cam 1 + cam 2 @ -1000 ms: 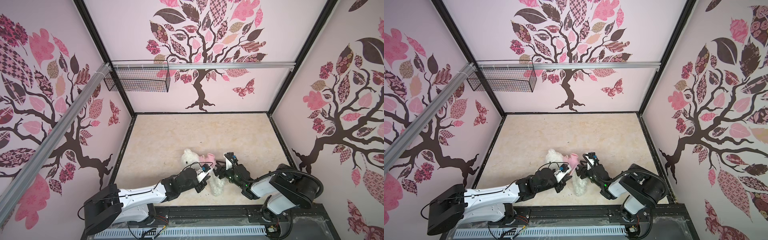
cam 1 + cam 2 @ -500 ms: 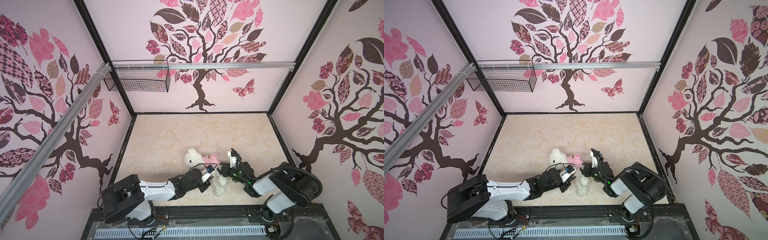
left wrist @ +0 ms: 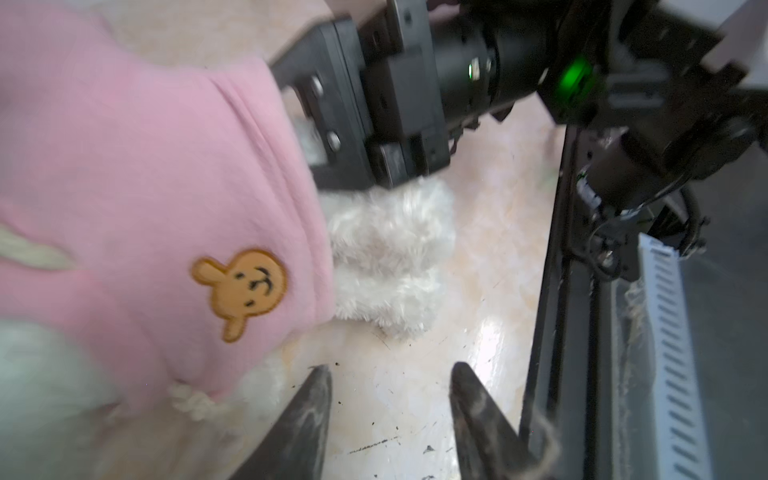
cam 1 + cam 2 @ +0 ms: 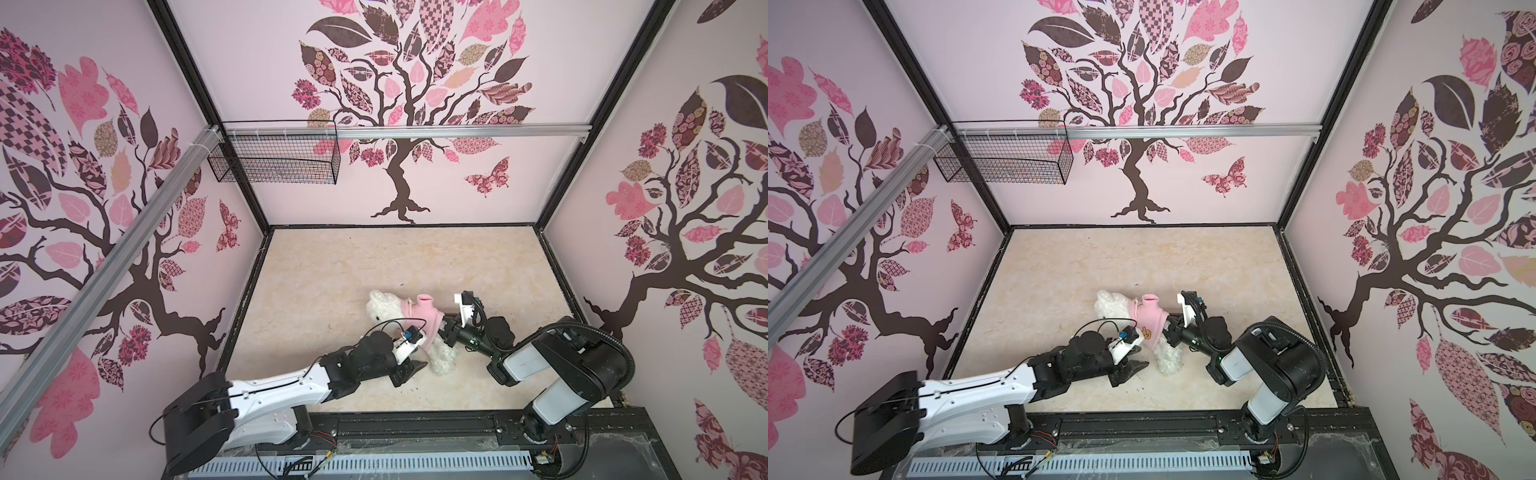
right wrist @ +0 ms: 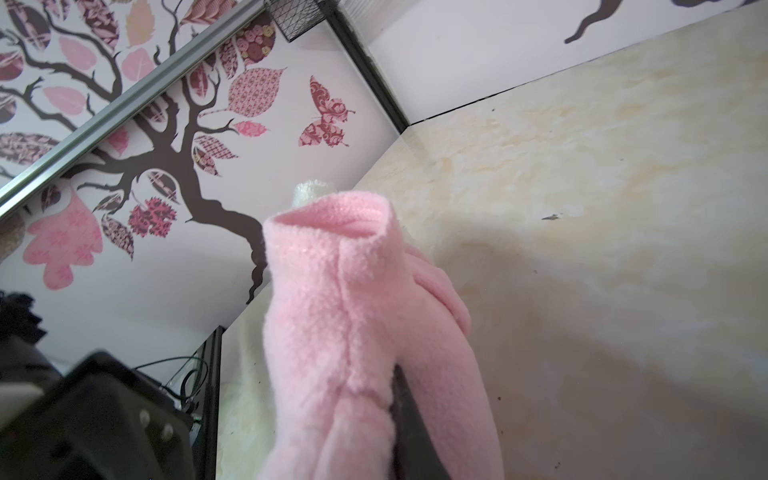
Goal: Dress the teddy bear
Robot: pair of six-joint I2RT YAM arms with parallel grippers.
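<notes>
Pink fleece covers the body of the one bear (image 4: 380,305), which lies on the desk (image 4: 374,257) near the front middle, between the two arms. Its head points to the back left and its two white legs stick out below the hem, toward the front. There is one shirt (image 4: 424,318), with one orange patch (image 3: 245,286) near the hem. One sleeve (image 5: 332,232) stands up and looks empty at its mouth.

The left arm (image 4: 291,382) reaches in low from the front left. The left jaws stand apart with only bare desk between the two dark fingers (image 3: 307,415), just beside the bear's legs and not touching them. The right arm (image 4: 573,365) comes from the right. The right jaws are closed on the shirt at its hem, and only one finger (image 5: 401,415) shows among the cloth.

One wire basket (image 4: 274,160) hangs on the back wall.
</notes>
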